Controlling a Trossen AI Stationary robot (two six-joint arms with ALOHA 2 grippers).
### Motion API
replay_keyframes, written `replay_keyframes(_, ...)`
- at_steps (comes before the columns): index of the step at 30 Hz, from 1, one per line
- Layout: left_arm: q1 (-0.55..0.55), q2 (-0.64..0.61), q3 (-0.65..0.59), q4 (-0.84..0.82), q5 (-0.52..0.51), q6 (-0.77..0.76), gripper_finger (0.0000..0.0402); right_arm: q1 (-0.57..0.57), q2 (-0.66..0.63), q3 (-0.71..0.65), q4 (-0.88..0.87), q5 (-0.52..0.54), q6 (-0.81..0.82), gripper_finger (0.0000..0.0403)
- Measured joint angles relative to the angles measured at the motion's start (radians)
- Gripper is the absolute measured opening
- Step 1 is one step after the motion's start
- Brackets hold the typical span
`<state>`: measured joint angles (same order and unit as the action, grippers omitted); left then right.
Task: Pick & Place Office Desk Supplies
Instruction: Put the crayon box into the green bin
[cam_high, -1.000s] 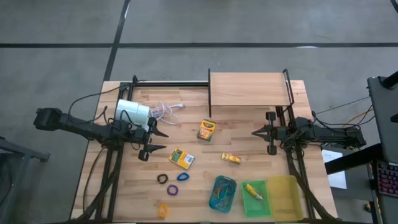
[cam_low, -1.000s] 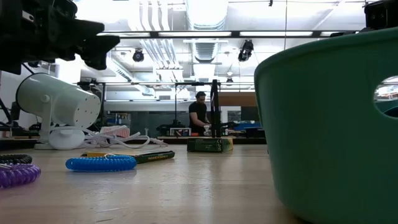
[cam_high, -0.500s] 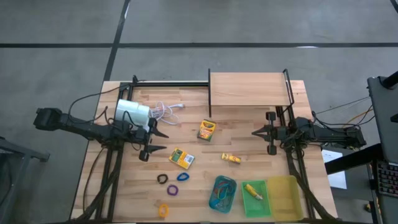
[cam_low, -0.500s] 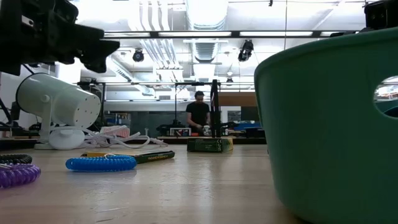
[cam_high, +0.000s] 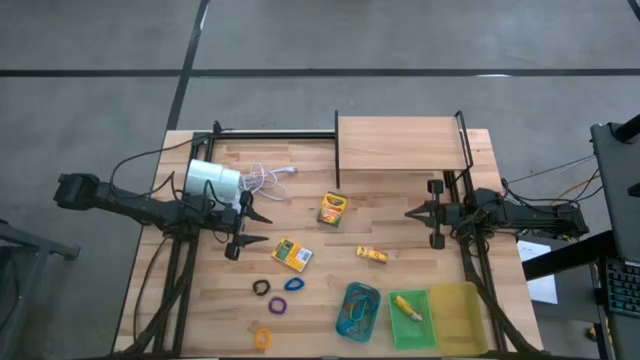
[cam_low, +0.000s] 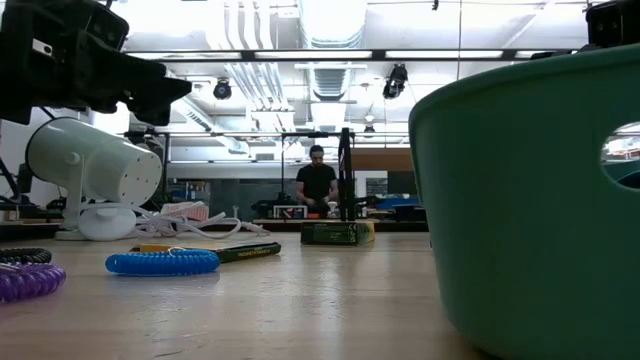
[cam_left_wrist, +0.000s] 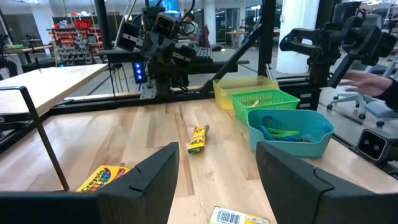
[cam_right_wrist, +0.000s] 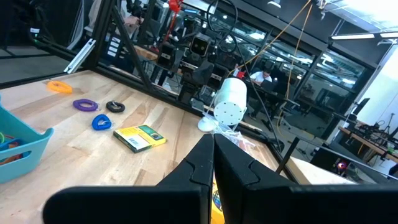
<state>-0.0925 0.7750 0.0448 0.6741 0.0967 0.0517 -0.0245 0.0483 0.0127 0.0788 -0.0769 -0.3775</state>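
My left gripper (cam_high: 262, 227) hangs open above the table's left half, between the white lamp (cam_high: 215, 182) and a crayon box (cam_high: 291, 254) that lies flat; no finger touches anything. In its wrist view (cam_left_wrist: 217, 149) that box's edge (cam_left_wrist: 239, 217) lies below the fingers. A second crayon box (cam_high: 332, 208) lies mid-table, and a tiny yellow piece (cam_high: 371, 254) to its right. Black (cam_high: 261, 288), blue (cam_high: 295, 284), purple (cam_high: 277, 305) and orange (cam_high: 263, 338) loops lie near the front edge. My right gripper (cam_high: 408, 212) waits shut at the right, by the shelf.
A wooden shelf on black legs (cam_high: 400, 143) stands at the far right. Teal (cam_high: 357, 310), green (cam_high: 408, 318) and yellow (cam_high: 455, 318) trays line the near edge; the teal and green ones hold items. The lamp's white cord (cam_high: 265, 178) trails beside it. A person (cam_low: 317, 185) stands far behind.
In the low view my left gripper has dipped slightly toward the table, still open. Nothing on the table has moved.
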Motion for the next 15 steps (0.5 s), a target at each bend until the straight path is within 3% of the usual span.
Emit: replay_keyframes(15, 0.0, 0.0, 0.0, -0.072, 0.0, 0.0, 0.0216, 0.0, 0.0, 0.002, 0.014, 0.001, 0.006, 0.0008)
